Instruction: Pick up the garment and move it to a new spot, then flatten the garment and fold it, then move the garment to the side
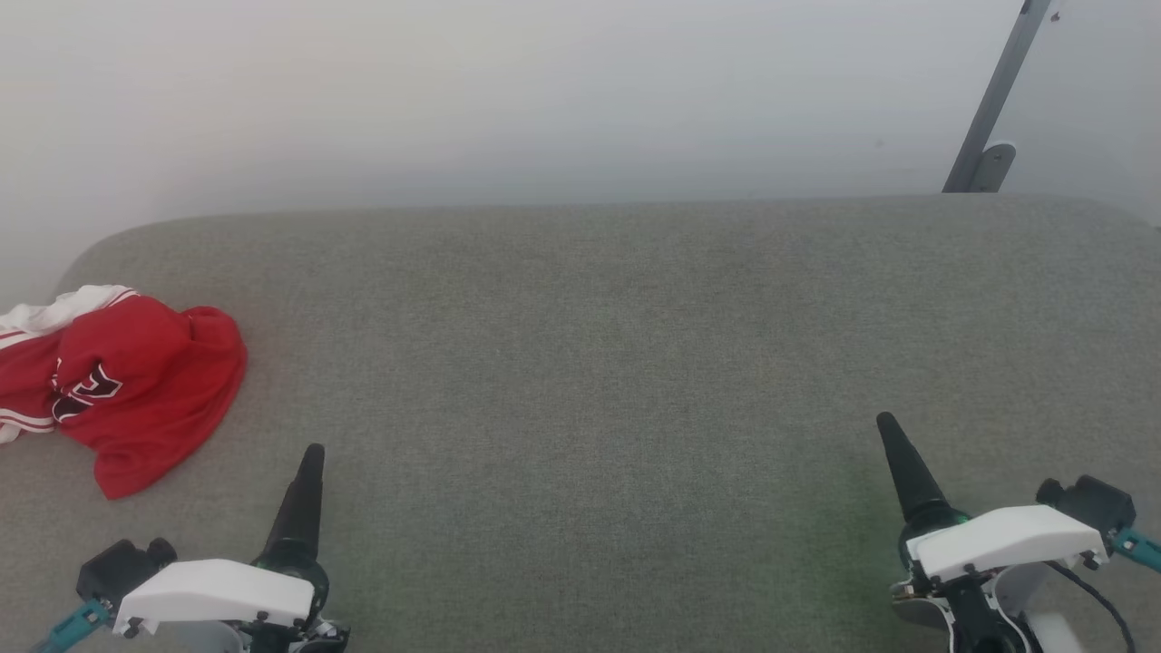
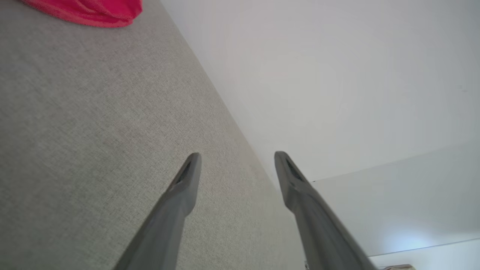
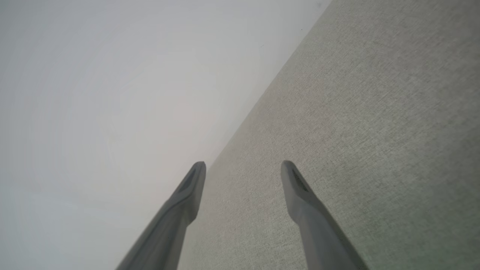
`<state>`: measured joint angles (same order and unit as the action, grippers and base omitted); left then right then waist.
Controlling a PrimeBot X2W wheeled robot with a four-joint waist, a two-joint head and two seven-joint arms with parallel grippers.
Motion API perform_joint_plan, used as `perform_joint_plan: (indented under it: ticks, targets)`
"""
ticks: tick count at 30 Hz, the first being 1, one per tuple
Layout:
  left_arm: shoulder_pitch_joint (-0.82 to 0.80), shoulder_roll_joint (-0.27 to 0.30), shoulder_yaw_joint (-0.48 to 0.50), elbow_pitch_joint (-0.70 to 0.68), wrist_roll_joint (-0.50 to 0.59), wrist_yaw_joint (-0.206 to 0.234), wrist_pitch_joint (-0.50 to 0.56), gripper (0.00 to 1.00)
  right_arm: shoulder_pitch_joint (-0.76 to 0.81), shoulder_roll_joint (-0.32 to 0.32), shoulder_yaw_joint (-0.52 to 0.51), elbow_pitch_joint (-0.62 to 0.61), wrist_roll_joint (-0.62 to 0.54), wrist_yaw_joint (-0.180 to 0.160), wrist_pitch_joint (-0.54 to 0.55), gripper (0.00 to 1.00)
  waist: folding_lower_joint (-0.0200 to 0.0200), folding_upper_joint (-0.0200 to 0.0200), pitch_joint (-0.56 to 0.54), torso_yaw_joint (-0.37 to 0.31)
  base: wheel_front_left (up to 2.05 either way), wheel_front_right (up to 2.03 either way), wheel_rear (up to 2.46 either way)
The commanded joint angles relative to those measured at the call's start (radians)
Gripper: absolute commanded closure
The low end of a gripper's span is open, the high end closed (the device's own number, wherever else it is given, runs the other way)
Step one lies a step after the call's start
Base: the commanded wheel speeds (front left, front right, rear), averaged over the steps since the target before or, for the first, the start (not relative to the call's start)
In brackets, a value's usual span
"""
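Observation:
The garment [image 1: 136,390], a red jersey with white sleeves and dark white-outlined numerals, lies crumpled at the far left of the grey fabric surface [image 1: 580,363]. Its red hem [image 2: 90,11] shows at the top left of the left wrist view. My left gripper [image 1: 313,451] hovers at the lower left, a short way right of and nearer than the garment, open and empty [image 2: 237,155]. Over at the lower right, far from the garment, my right gripper [image 1: 884,420] is open too, nothing between its fingers [image 3: 243,165].
The grey fabric surface ends at a rounded far edge against a pale wall [image 1: 544,91]. A grey metal bar with a bracket [image 1: 989,118] leans at the back right. Bare fabric stretches between the two grippers.

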<state>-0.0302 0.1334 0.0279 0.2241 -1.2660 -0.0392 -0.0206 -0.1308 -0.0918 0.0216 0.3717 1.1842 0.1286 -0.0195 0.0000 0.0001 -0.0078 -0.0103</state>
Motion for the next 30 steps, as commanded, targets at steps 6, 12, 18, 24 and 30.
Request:
perform_joint_plan:
  ticks: [6, 12, 18, 24, 30]
  targets:
    - [-0.005, 0.037, -0.022, -0.013, 0.158, 0.018, -0.03, 0.0, -0.04, -0.001, -0.004, 0.009, -0.178, 0.002, -0.016, 0.0, 0.0, -0.0001, -0.004, 0.0, 0.0, 0.0, 0.0]
    - [-0.007, 0.063, -0.03, -0.016, 0.264, 0.022, -0.051, 0.0, -0.045, 0.004, -0.011, 0.009, -0.29, 0.002, -0.021, 0.0, 0.0, -0.0001, -0.007, 0.0, 0.0, 0.0, 0.0]
    - [-0.009, 0.079, -0.028, -0.018, 0.34, 0.011, -0.071, 0.0, -0.05, 0.002, -0.02, 0.0, -0.378, 0.003, -0.027, 0.0, 0.0, -0.0001, -0.007, 0.0, 0.0, 0.0, 0.0]
    - [-0.01, 0.09, -0.023, -0.018, 0.404, 0.004, -0.09, 0.0, -0.05, -0.001, -0.024, -0.011, -0.454, 0.003, -0.035, 0.0, 0.0, -0.0001, -0.007, -0.003, 0.0, 0.0, 0.0]
    - [-0.002, 0.097, -0.019, -0.021, 0.464, -0.004, -0.108, 0.0, -0.047, -0.005, -0.029, -0.02, -0.522, 0.003, -0.04, 0.0, 0.0, -0.0001, -0.007, -0.007, 0.0, 0.0, 0.0]
